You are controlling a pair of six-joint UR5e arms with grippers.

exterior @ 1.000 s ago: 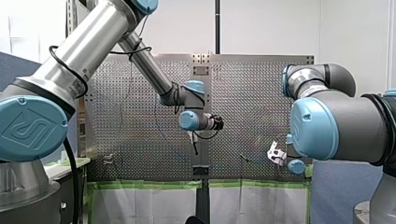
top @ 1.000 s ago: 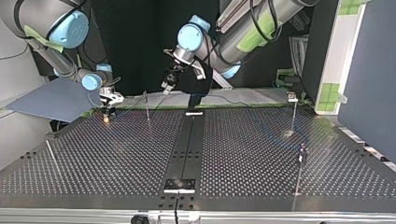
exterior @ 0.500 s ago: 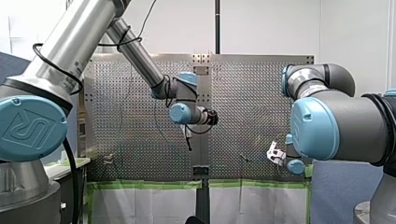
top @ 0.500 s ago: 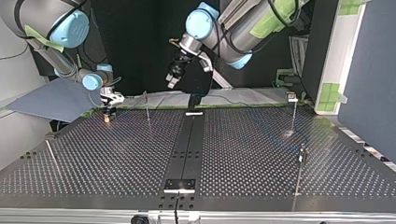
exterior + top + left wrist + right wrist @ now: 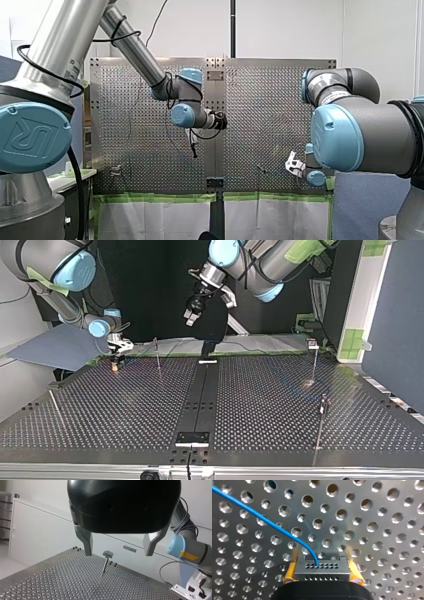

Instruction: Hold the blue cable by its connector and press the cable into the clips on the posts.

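Note:
In the right wrist view my right gripper is shut on a grey connector, its yellow pads pressing on both sides. The blue cable leaves the connector and curves away over the perforated plate. In the top view my right gripper sits low at the table's far left corner. My left gripper hangs high above the far edge, open and empty. Seen from the left wrist, its metal fingers stand wide apart, with a clip-topped post far below between them. The front view has my left gripper near the middle.
Thin posts stand on the perforated table: one near my right gripper, two at the top view's right. Another post stands at the left. A dark centre strip runs across the table.
My left arm has lifted its open gripper and carried it toward the top view's right, leftward in the front view. My right arm has stayed put.

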